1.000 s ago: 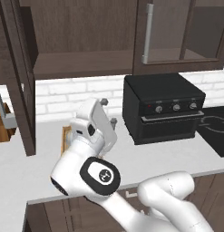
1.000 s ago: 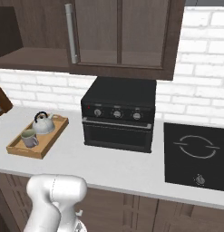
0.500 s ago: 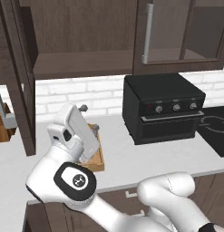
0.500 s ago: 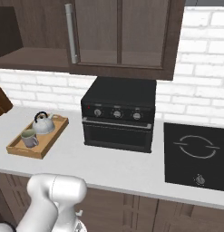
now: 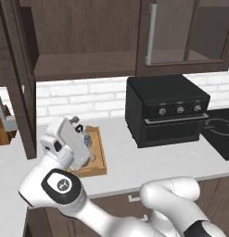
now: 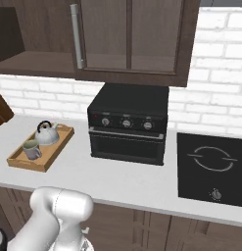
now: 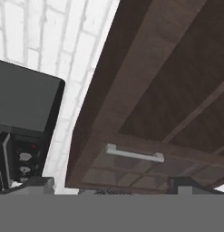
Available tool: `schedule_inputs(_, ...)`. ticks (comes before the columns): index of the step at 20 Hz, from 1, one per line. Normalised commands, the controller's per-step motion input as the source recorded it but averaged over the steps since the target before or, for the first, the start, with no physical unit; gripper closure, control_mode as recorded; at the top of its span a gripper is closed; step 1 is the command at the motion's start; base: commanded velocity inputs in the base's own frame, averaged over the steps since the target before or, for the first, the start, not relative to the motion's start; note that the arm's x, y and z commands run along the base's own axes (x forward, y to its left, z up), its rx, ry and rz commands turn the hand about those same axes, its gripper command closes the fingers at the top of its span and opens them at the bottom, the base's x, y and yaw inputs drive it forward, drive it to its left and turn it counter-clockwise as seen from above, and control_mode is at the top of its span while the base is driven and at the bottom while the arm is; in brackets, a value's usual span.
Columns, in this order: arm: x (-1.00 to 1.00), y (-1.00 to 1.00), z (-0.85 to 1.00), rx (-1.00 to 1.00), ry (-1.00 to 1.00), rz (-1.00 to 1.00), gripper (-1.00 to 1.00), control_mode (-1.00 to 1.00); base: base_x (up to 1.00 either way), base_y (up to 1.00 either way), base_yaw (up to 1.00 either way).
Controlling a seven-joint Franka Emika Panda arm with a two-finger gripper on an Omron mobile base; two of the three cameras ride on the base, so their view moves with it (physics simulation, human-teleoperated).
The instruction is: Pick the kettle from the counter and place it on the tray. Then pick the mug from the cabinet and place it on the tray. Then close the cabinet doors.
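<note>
Inspecting the left base view: the white arm's two-finger gripper (image 5: 75,121) is raised in front of the shallow light-brown wooden tray (image 5: 100,159), jaws released and empty; the tall dark brown glass-panelled cabinet door (image 5: 21,88) left of the tray stands open, so a careless sweep could clip its edge. Right base view: the squat silvery kettle (image 6: 47,135) and grey-beige mug (image 6: 31,149) rest on the tray, white counter free toward the black countertop oven (image 6: 127,125). Hand view: the closed door's silver bar handle (image 7: 134,154) lies ahead, cabinet underside close.
</note>
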Motion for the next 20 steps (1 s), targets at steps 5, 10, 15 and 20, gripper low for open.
schedule_inputs(5, 0.01, 0.66, -0.02, -0.02, 0.00, -0.01, -1.00, -1.00, 0.00, 0.00, 0.00)
schedule_inputs(10, 0.23, 0.62, -0.21, -0.01, 0.00, 0.00, -1.00, -1.00, 0.00, 0.00, 0.00)
schedule_inputs(15, 0.22, 0.54, -0.17, 0.00, 0.00, 0.00, -1.00, -1.00, 0.00, 0.00, 0.00)
schedule_inputs(20, 0.13, 0.61, 0.00, 0.00, 0.00, 0.00, -1.00, -1.00, 0.00, 0.00, 0.00)
